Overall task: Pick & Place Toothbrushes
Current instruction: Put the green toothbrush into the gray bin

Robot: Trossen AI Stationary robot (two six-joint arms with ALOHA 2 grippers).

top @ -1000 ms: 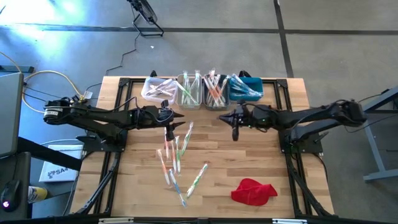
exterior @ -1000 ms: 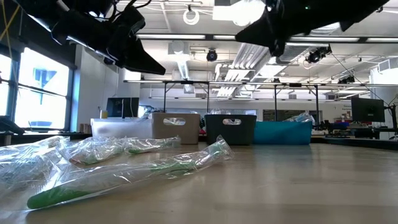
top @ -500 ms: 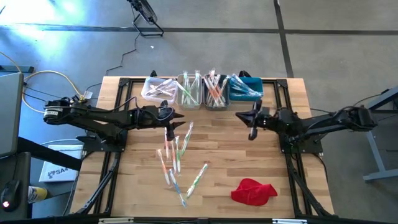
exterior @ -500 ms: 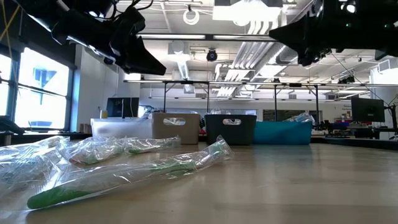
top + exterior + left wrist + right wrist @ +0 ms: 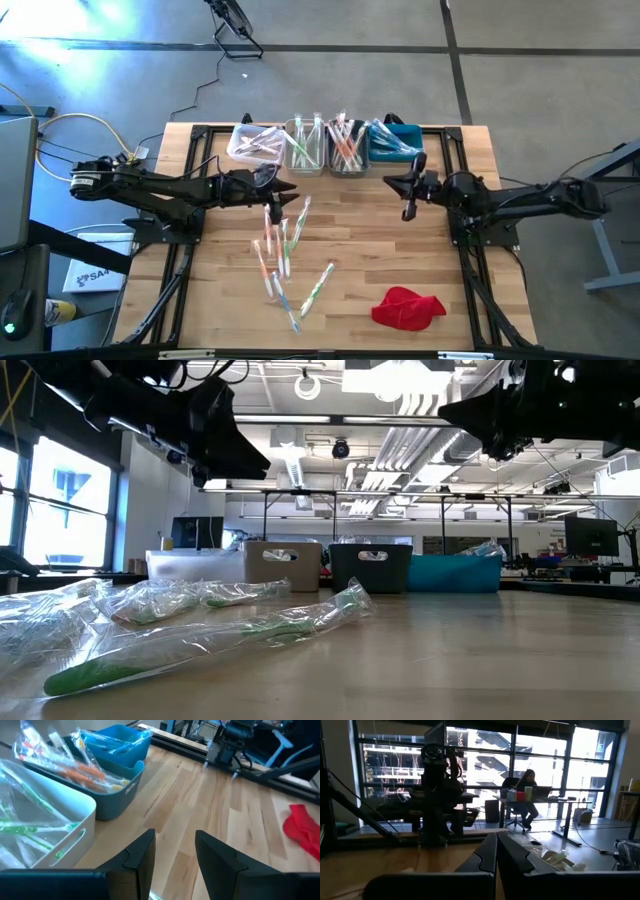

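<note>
Clear-wrapped toothbrushes [image 5: 283,252] lie loose on the bench [image 5: 420,265], just in front of the row of bins [image 5: 325,146]. Most have their long axis running roughly from the bins toward the bench's front edge, a few slanted; the ones farthest from the bins tilt more sideways. In the low view a green-handled one [image 5: 210,640] lies nearest, its length running across the picture. More toothbrushes stand or lean inside the bins.

Pale wood planks make up the bench, framed by black rails, on a grey floor. Behind the bins the room is a large hall with ceiling pipes, lights and tall windows. A person sits at a desk by the windows in the right wrist view.

A red cloth [image 5: 407,307] lies well away from the bins, near the front right corner. The left gripper [image 5: 279,186] hangs between the bins and the loose pile, jaws spread and holding nothing. The right gripper [image 5: 407,193] hovers just in front of the blue bin [image 5: 396,142], jaws pressed together, empty.
</note>
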